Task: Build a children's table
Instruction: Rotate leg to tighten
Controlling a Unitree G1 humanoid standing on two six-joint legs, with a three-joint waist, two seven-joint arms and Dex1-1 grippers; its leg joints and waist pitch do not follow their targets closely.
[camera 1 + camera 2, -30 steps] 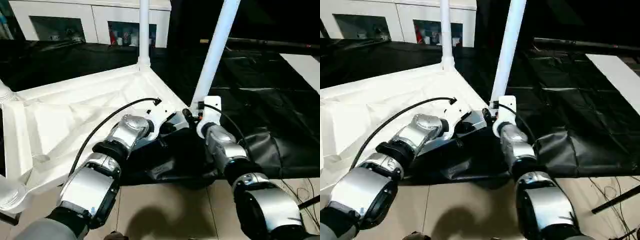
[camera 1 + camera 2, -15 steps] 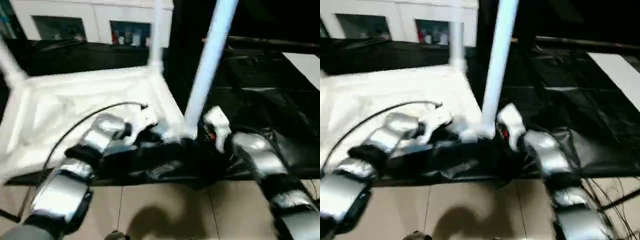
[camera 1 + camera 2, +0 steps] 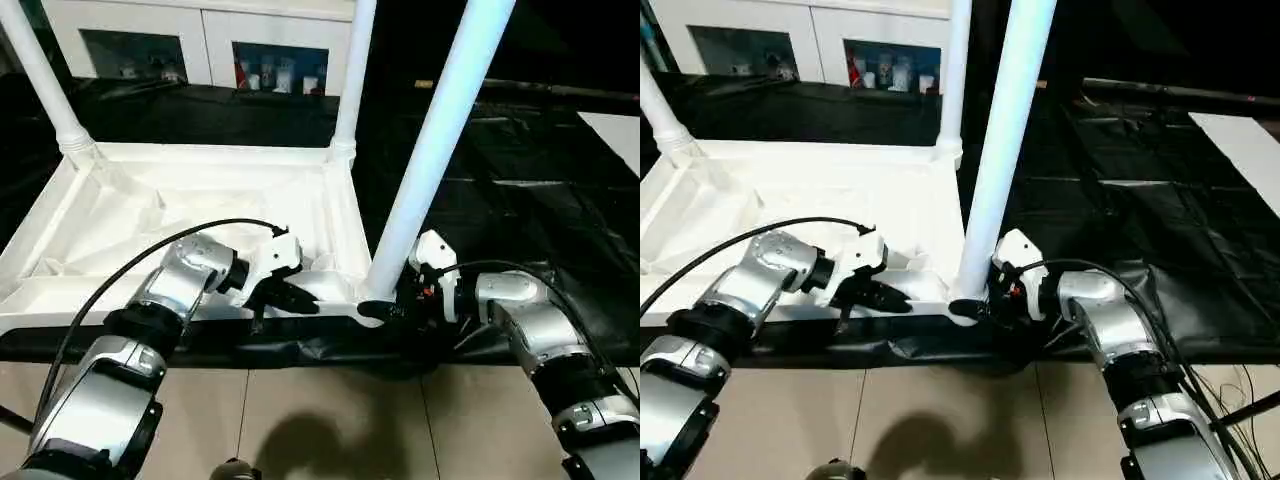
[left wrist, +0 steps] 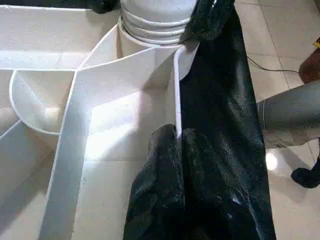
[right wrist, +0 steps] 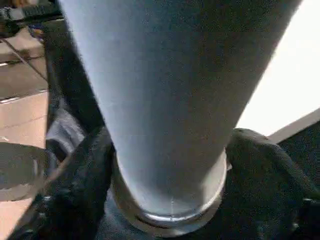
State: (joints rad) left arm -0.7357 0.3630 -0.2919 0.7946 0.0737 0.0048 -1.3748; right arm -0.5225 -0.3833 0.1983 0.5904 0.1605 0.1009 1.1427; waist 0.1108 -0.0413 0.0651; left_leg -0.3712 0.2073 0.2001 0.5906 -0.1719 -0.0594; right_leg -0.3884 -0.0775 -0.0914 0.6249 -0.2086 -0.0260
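The children's table lies upside down on the black-sheeted worktable (image 3: 520,200), its white ribbed tabletop (image 3: 180,215) facing up. Three white legs stand in corner sockets: far left (image 3: 45,85), far right (image 3: 352,70) and near right (image 3: 435,160). My left gripper (image 3: 300,300) is shut on the tabletop's thin near rim wall (image 4: 176,90), beside the near right socket. My right gripper (image 3: 385,308) comes in from the right and clasps the near right leg at its base, one black finger (image 5: 85,170) on each side of the ringed collar (image 5: 170,210).
White cabinets (image 3: 200,40) stand behind the worktable. A long flat white board (image 3: 615,125) lies at the far right on the sheet. The worktable's near edge drops to a beige tiled floor (image 3: 330,420), with cables (image 3: 1240,390) at the right.
The children's table has turned, squaring up the tabletop. My right arm has swung out to the right and its gripper now holds the near leg at its base. The left gripper stays on the rim.
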